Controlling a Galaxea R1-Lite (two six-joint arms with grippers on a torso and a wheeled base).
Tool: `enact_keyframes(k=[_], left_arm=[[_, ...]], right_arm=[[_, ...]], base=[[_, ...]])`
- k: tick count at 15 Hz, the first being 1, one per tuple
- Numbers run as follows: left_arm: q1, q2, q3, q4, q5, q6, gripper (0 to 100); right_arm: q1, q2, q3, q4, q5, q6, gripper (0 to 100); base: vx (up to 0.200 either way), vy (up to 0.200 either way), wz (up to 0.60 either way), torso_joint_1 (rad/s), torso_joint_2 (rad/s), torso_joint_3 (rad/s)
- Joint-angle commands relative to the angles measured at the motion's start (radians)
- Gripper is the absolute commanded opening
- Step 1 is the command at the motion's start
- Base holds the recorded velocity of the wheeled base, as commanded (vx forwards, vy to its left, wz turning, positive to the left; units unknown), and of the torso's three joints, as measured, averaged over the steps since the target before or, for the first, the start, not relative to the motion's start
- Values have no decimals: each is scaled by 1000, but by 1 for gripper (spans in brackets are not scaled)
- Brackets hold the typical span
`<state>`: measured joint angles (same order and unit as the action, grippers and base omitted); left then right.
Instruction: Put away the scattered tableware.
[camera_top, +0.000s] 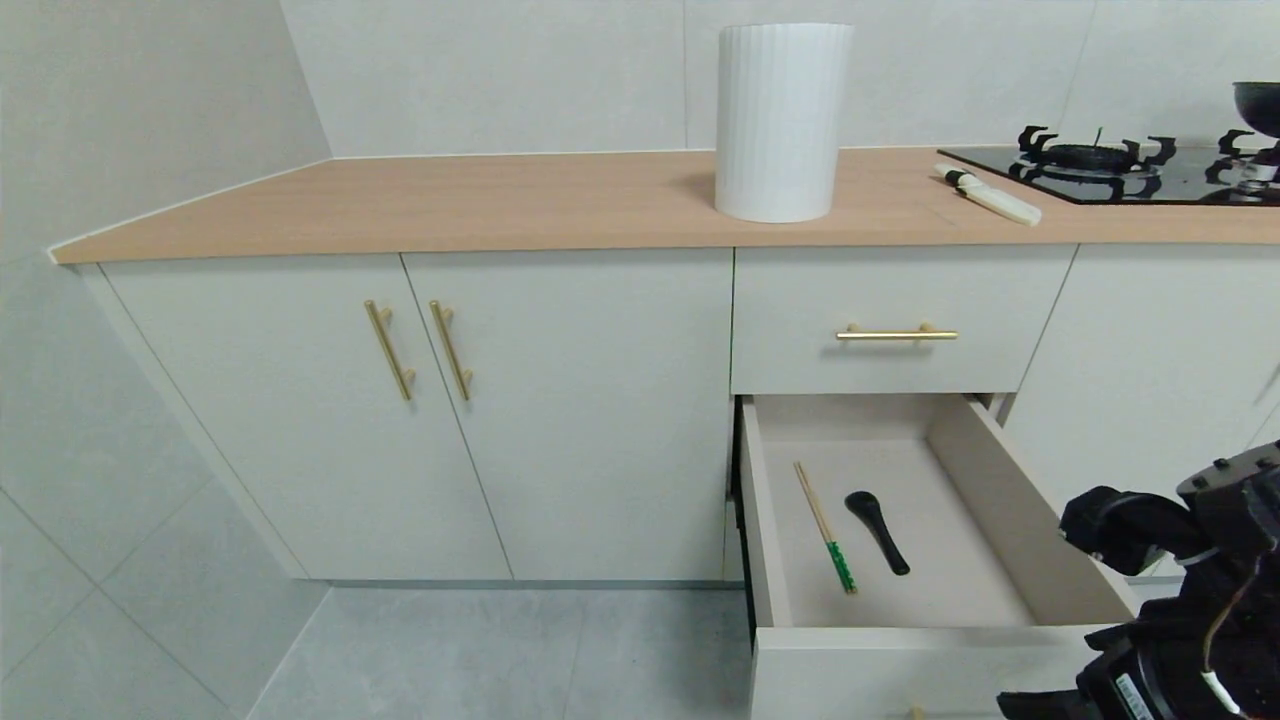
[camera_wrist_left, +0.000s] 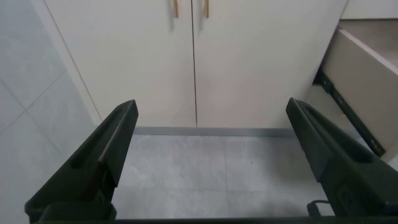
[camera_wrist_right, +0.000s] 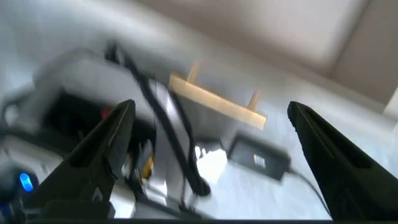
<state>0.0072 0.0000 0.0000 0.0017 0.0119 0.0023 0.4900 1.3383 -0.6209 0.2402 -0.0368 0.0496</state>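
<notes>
Head view's knife (camera_top: 987, 194) on the surface (camera_top: 400, 205) looks light and stiff, so pinch it mid-length; left hand (camera_wrist_left: 210, 107) and right hand (camera_wrist_right: 211, 107) gape empty.

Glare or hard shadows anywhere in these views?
Head view: the glass hob mirrors its burner grates; the white canister throws a soft shadow on the countertop to its left; spoon and chopsticks in the open drawer are evenly lit. Left wrist view: floor flat-lit, no glare. Right wrist view: one bright patch near the gold handle.
</notes>
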Motion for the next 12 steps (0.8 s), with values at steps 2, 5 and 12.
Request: enact_keyframes(k=[2, 5, 12], left_arm=[[0, 2, 0, 0, 0, 1, 100], [0, 2, 0, 0, 0, 1, 100], [0, 2, 0, 0, 0, 1, 100]], right_arm=[[44, 55, 1, 60, 3, -23, 100], [61, 131, 20, 64, 3, -25, 100], [32, 302, -43, -22, -31, 136, 100]], base=[[0, 0, 0, 0, 0, 0], [0, 0, 0, 0, 0, 0], [0, 0, 0, 0, 0, 0]])
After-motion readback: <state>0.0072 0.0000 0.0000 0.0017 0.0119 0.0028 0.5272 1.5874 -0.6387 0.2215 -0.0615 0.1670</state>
